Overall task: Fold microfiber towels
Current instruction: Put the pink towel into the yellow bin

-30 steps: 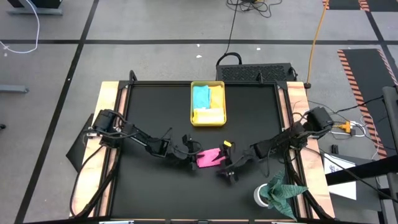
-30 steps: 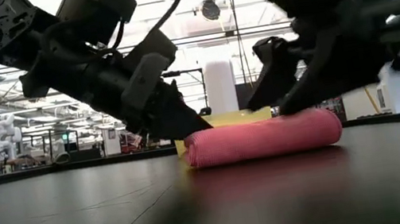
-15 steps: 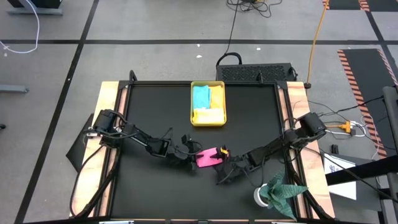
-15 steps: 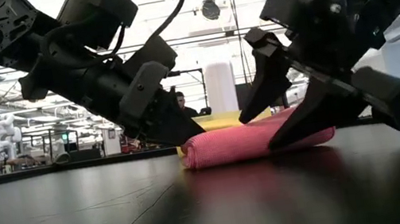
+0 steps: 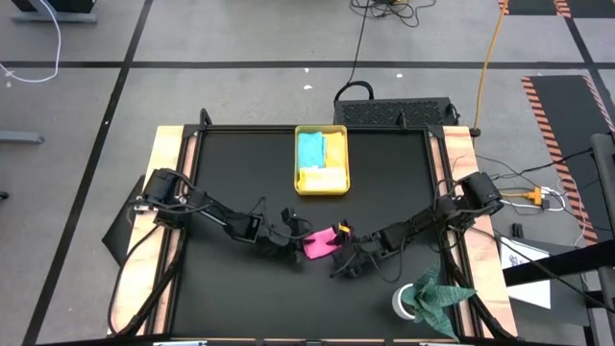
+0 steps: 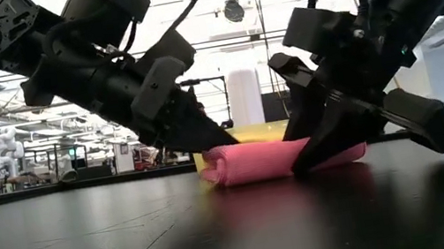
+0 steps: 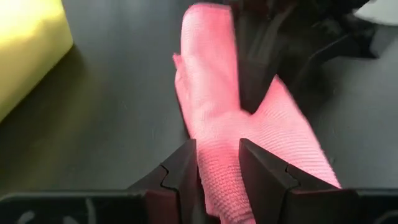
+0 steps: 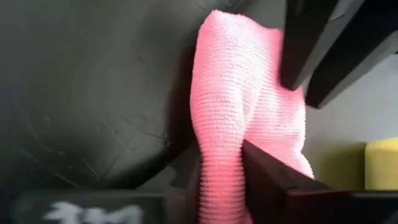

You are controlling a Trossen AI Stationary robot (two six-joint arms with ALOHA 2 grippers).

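**Both tools grip the pink towel in front of the yellow tray**

The pink microfiber towel point(image 5: 320, 243) lies on the black worktop point(image 5: 240, 183), on the near side of the yellow tray point(image 5: 321, 185) and a little apart from it. It is bunched into a short roll, which the low view shows lying flat on the surface point(image 6: 276, 158).

The left tool point(image 5: 296, 238) meets the towel at the end that points toward the left arm. In the left wrist view its two dark fingers point(image 7: 181, 177) stand narrow, with a strip of pink cloth point(image 7: 217, 124) pinched between them — the tool is holding the towel.

The right tool point(image 5: 342, 258) is at the opposite end of the towel, so the cloth sits between the two tools. In the right wrist view a fold of the pink cloth point(image 8: 242, 112) passes between its fingers point(image 8: 280, 180), which press on it from both sides; this tool also holds the towel. In the low view the right tool point(image 6: 331, 138) leans down over that end, and one finger touches the worktop beside the cloth.

Inside the yellow tray there are two more towels: a light blue towel point(image 5: 310, 151) at the far part and a yellow towel point(image 5: 324, 179) at the near part.

A green potted plant stands at the near right corner of the worktop, well apart from the tray.
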